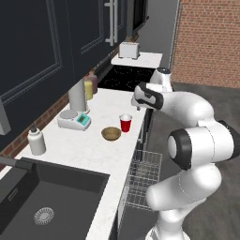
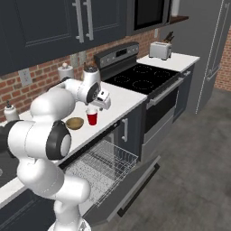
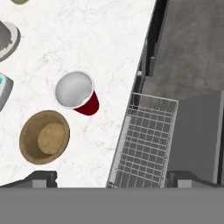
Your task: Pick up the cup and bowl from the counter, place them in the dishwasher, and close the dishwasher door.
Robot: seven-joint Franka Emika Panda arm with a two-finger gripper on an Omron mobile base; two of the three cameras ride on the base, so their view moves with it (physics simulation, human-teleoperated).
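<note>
The red cup stands upright on the white counter near its front edge. Just left of it sits the tan wooden bowl, apart from the cup. My gripper hovers above the counter's edge, higher than the cup and slightly beyond it, open and holding nothing. Below the counter the dishwasher's wire rack is pulled out over the lowered dark door.
A kitchen scale and a white bottle stand behind the bowl. The black sink lies to the left. Farther along are canisters, the black stove and a toaster.
</note>
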